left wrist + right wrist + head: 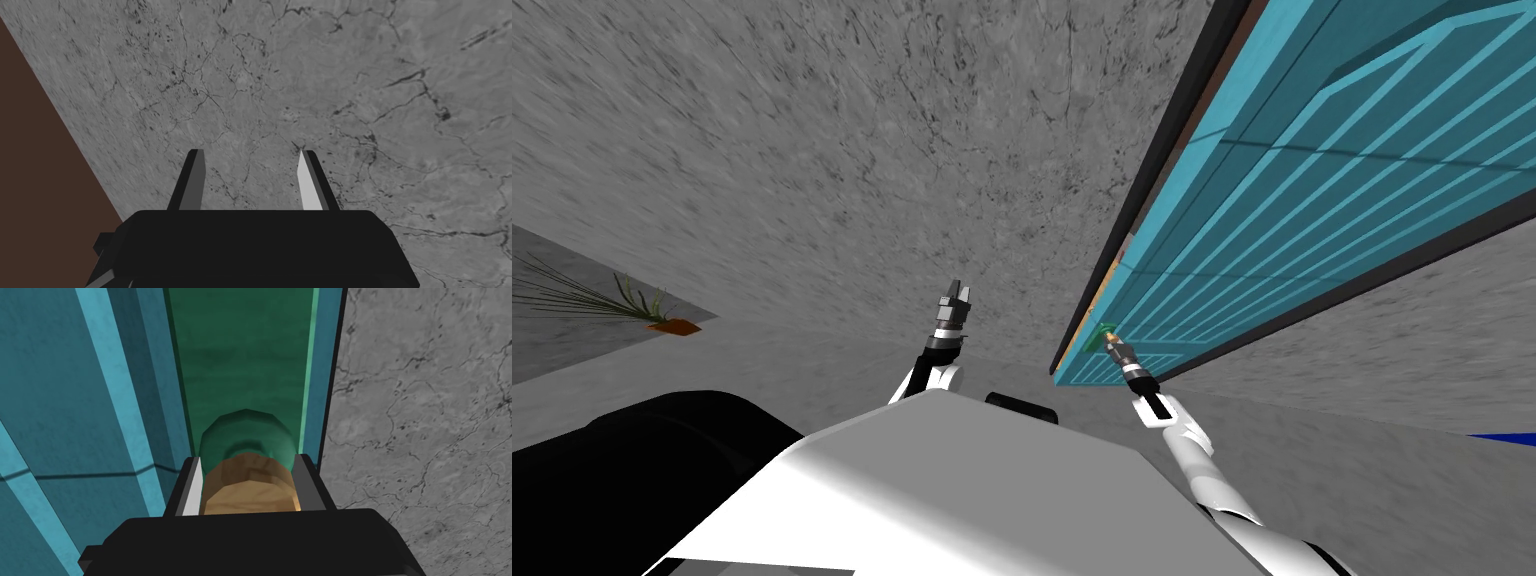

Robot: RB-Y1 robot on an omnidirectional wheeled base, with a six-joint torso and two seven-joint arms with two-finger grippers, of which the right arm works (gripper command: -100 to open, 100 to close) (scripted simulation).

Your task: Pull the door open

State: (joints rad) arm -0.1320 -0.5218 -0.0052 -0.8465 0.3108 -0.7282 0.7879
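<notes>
A teal panelled door (1312, 190) runs along the right of the head view; its free edge stands a little out from the dark frame (1152, 170). Its knob (247, 480) has a tan wooden end and a green base (245, 433) on a green plate (240, 353). My right gripper (248, 483) is open around the knob, a finger on each side. In the head view the right gripper (1115, 348) meets the door (60, 388) at its near edge. My left gripper (956, 296) hangs open in front of the grey wall, its fingers (310, 182) holding nothing.
A grey cracked wall (862, 130) stands to the left of the door. A potted plant (622, 300) sits on the floor at the far left. A black area (632, 450) lies at the lower left. A blue strip (1502, 437) shows at the right edge.
</notes>
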